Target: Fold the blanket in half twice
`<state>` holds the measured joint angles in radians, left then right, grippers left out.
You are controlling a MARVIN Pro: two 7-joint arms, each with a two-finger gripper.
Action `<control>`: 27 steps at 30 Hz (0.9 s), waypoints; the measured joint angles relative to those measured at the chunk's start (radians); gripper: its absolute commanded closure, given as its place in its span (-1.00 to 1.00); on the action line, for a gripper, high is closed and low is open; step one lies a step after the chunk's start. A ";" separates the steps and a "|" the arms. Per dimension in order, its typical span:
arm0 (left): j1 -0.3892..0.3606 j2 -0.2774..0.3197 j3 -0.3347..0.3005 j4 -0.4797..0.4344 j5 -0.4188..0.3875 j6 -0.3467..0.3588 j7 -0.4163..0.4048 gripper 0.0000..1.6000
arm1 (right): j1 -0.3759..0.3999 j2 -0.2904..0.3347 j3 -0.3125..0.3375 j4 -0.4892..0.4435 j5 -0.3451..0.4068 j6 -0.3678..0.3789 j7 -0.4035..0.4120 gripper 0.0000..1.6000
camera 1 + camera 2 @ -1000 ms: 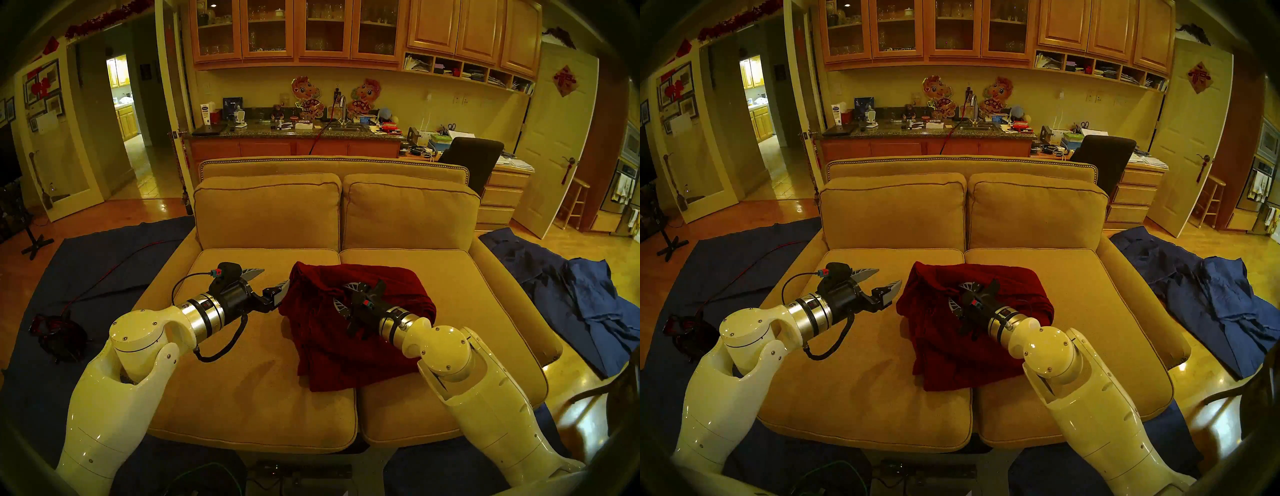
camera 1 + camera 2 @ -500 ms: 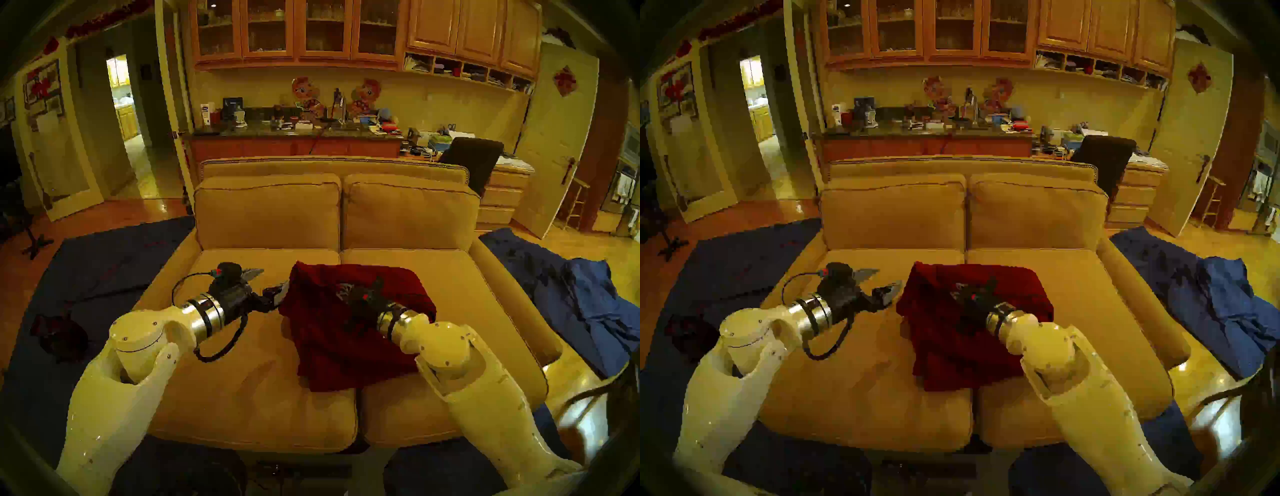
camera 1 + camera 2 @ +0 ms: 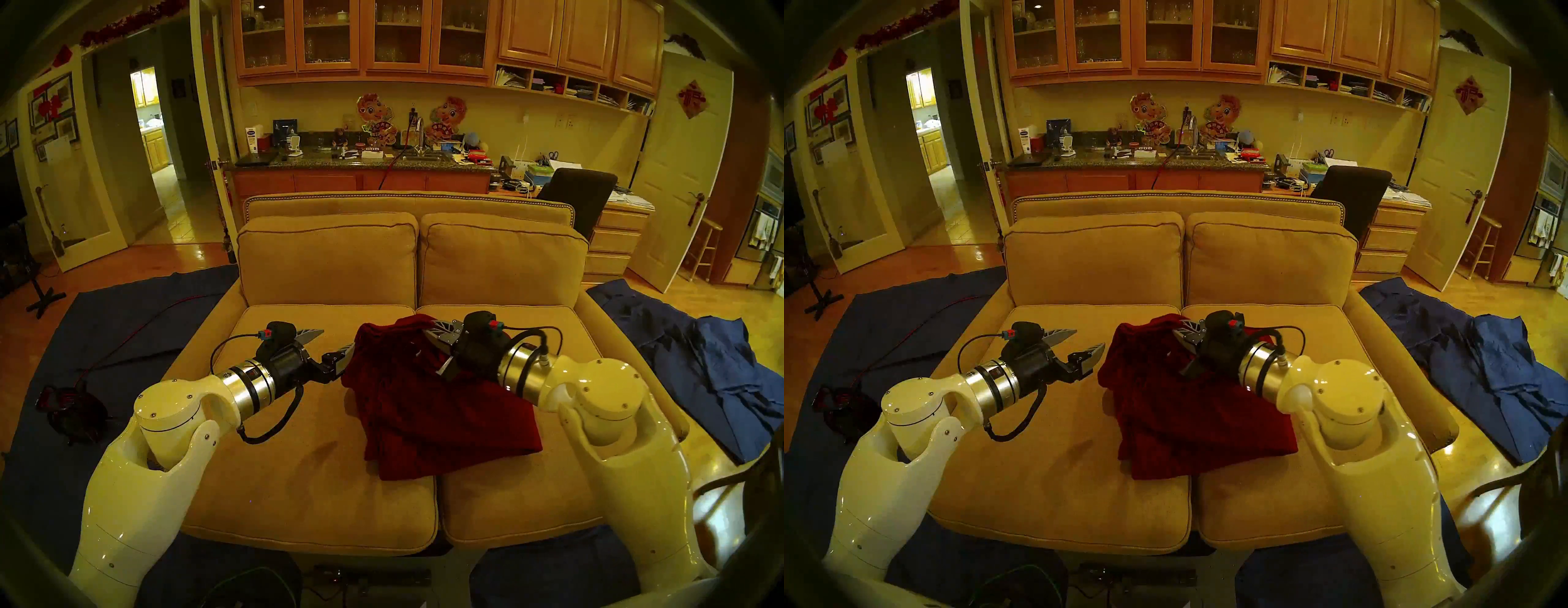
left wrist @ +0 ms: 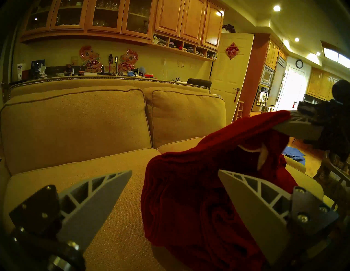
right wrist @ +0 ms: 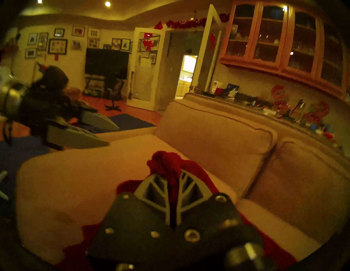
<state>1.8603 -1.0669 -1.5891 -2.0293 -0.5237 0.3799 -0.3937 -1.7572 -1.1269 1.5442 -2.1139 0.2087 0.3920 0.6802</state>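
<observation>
Head view: blanket [image 3: 428, 407], maroon plush, bunched mid-sofa [image 3: 297, 488] across the seat seam; soft, limp, bulky. Right gripper [image 3: 428, 329] clamped on raised fold; left gripper [image 3: 329, 344] spread, empty. Best hold: corners.

right pincer [image 3: 430, 329] tips buried in blanket [image 3: 424, 407]

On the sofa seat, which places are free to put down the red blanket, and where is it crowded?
Free: the left seat cushion in front of the open left gripper, and the strip of the right seat cushion between the blanket and the right armrest. Crowded: the middle seam, where the blanket lies bunched and the right gripper pinches one fold.
</observation>
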 measured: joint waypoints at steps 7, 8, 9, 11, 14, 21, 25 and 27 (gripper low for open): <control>0.000 0.000 0.000 0.000 0.000 0.000 0.000 -1.00 | -0.009 0.026 0.076 -0.030 0.154 0.150 0.119 1.00; 0.000 -0.001 0.000 0.000 0.001 0.000 0.000 -1.00 | -0.007 0.028 0.080 -0.033 0.164 0.163 0.126 1.00; 0.000 -0.001 0.000 0.000 0.001 0.000 -0.001 -1.00 | -0.005 0.030 0.087 -0.036 0.181 0.183 0.137 1.00; 0.000 -0.001 -0.001 0.000 0.001 0.000 -0.001 -1.00 | 0.004 0.033 0.097 -0.044 0.212 0.228 0.153 1.00; 0.000 -0.001 -0.001 0.000 0.001 0.000 -0.001 -1.00 | 0.023 0.032 0.102 -0.047 0.245 0.289 0.165 1.00; 0.000 -0.001 -0.001 0.000 0.001 0.000 -0.001 -1.00 | 0.087 0.023 0.098 -0.045 0.290 0.393 0.175 1.00; 0.000 -0.002 -0.001 0.000 0.002 0.001 -0.001 -1.00 | 0.126 0.024 0.084 -0.045 0.298 0.444 0.178 1.00; 0.000 -0.002 -0.001 0.000 0.002 0.001 -0.002 -1.00 | 0.131 0.027 0.081 -0.045 0.298 0.454 0.180 1.00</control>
<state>1.8602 -1.0686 -1.5903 -2.0293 -0.5220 0.3805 -0.3952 -1.6261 -1.1004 1.6252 -2.1585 0.5067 0.8459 0.8598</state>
